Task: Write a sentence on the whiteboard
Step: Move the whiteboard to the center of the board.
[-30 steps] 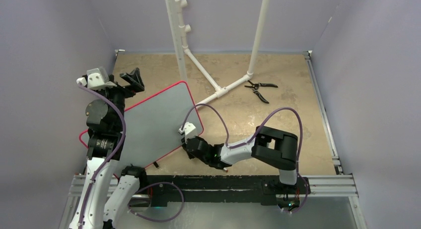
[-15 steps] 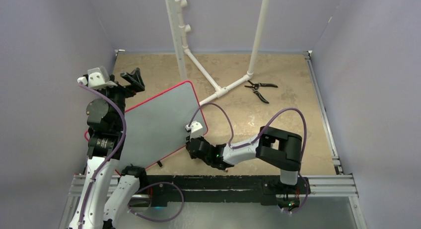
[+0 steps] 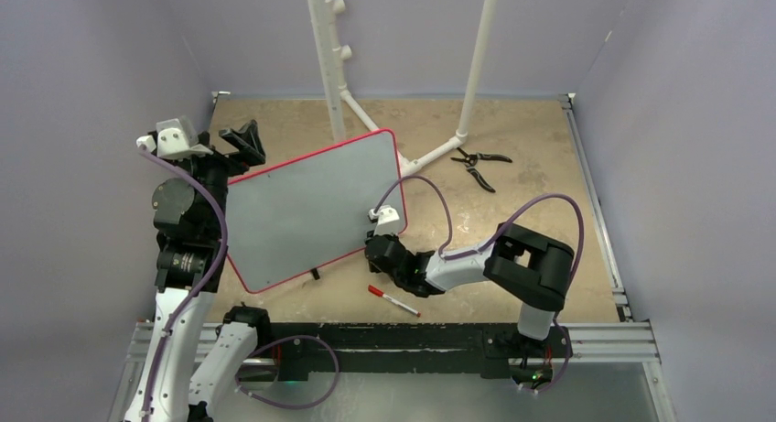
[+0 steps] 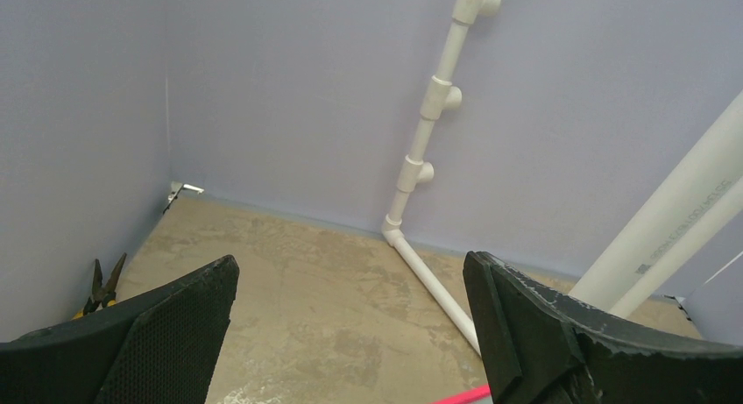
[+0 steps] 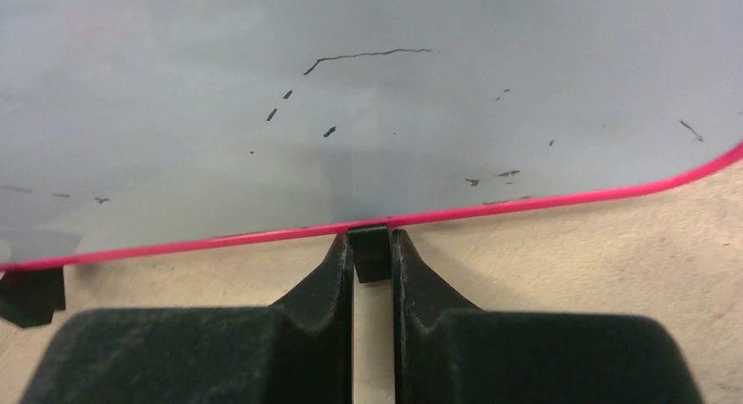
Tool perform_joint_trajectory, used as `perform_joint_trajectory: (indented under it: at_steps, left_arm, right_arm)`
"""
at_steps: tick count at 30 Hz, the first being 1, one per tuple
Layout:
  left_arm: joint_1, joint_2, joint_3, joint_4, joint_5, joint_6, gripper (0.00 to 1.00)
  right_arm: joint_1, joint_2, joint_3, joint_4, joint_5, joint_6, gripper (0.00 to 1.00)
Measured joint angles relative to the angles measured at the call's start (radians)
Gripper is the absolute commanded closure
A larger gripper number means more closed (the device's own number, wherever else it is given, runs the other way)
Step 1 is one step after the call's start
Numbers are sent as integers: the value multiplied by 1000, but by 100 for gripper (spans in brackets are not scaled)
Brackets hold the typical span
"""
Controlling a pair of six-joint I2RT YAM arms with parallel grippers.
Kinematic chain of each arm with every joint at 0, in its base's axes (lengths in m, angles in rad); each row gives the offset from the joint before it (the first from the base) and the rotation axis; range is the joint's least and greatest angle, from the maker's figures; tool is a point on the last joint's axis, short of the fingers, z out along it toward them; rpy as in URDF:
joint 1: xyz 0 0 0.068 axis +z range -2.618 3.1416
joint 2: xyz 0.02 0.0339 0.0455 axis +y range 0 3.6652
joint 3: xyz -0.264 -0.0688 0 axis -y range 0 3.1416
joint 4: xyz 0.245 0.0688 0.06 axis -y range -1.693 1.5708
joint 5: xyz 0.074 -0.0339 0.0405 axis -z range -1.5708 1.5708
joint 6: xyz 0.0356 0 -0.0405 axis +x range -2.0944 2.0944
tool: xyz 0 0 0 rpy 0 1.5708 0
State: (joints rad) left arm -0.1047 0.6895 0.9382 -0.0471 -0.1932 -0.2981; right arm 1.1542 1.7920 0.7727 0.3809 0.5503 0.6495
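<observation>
The right gripper (image 5: 371, 257) pinches a small black foot (image 5: 369, 249) under the red rim of the whiteboard (image 5: 350, 88). The board spreads straight ahead of the fingertips and is flecked with stray dark marks. The left gripper (image 4: 350, 334) is spread wide, with a sliver of the rim just below one finger. A red marker (image 3: 393, 300) lies just behind the right gripper.

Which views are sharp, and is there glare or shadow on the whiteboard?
Top view: sharp, even light, no glare on the whiteboard. Right wrist view: marks crisp, a faint darker patch above the right pincer, shadow or reflection. Left wrist view: clear, left pincer dark against the pale wall.
</observation>
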Motion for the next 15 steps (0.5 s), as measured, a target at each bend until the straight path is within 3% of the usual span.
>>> perform_joint_trajectory:
  at_steps: [15]
  left_arm:
    - [0,18,19,-93,87,-5,1]
  right_arm:
    - [-50,-21,-39,35,8,-59,99]
